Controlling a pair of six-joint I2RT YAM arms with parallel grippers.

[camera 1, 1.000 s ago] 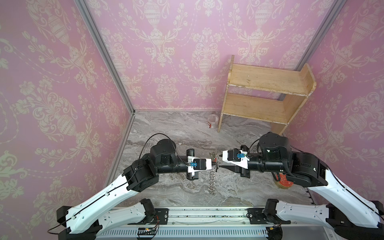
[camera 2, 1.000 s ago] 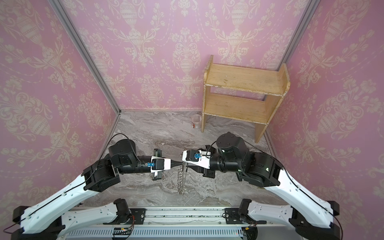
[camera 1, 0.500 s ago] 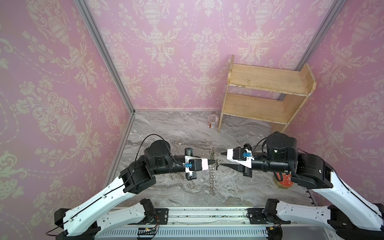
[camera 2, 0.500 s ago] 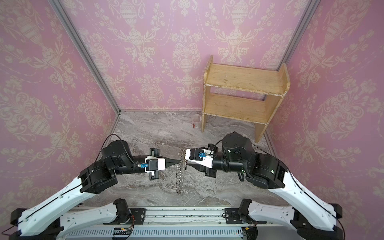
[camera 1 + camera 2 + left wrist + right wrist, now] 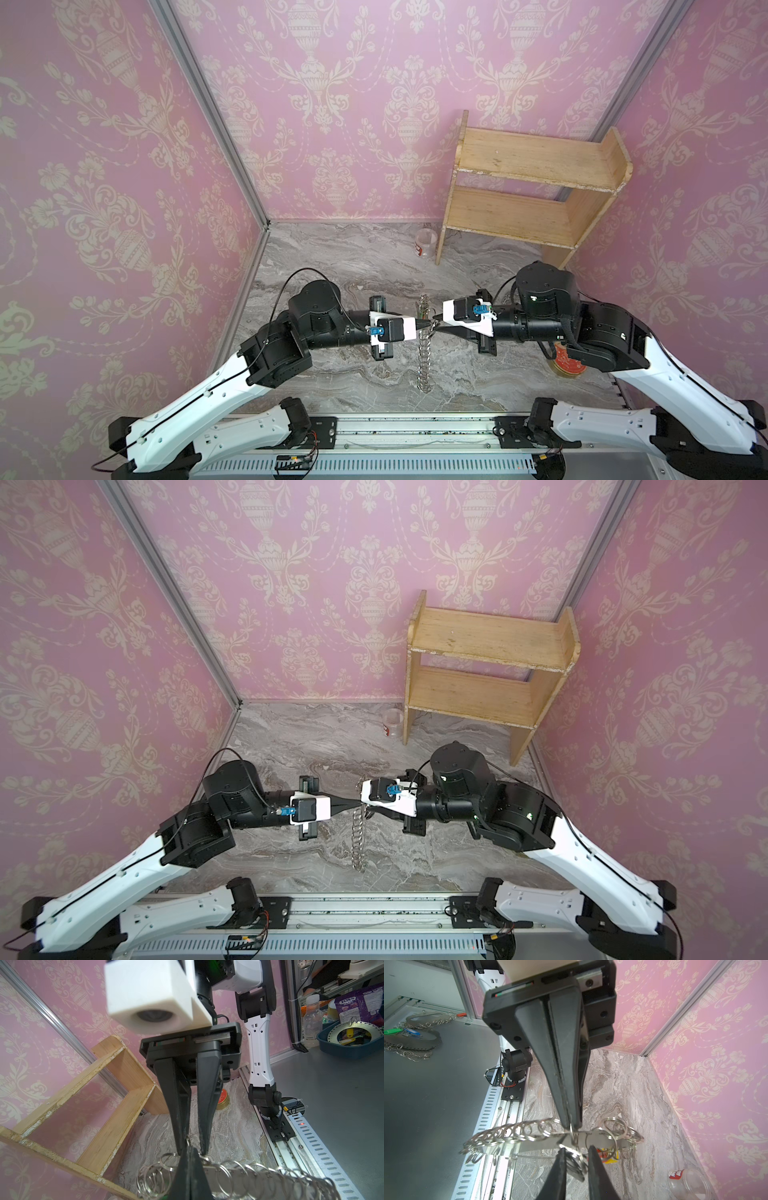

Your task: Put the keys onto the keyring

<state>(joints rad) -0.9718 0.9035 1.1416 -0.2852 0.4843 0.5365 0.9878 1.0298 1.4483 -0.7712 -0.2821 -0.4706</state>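
Observation:
The keyring [image 5: 424, 353] is a flat grey strap strung with several silver rings, and it hangs in the air between both arms, as both top views show [image 5: 358, 833]. My left gripper [image 5: 190, 1148] is shut on one ring at the strap's upper edge [image 5: 572, 1129]. My right gripper [image 5: 577, 1150] faces it tip to tip [image 5: 434, 328], its jaws a narrow gap apart. A dark metal key [image 5: 574, 1167] and a ring sit between those jaws. A yellow and red key tag [image 5: 609, 1158] shows just behind the strap. A cluster of rings [image 5: 153, 1176] hangs at the strap's far end.
A wooden shelf [image 5: 532, 195] stands at the back right with a clear jar [image 5: 424, 243] beside its leg. A red-lidded tin [image 5: 565, 361] sits under my right arm. The marble floor [image 5: 353, 266] is walled in pink. More ring straps [image 5: 411, 1039] lie outside the cell.
My right gripper drew back a little to the right, then came in again to the ring, and its jaws have narrowed. The left gripper stayed shut and shifted slightly left.

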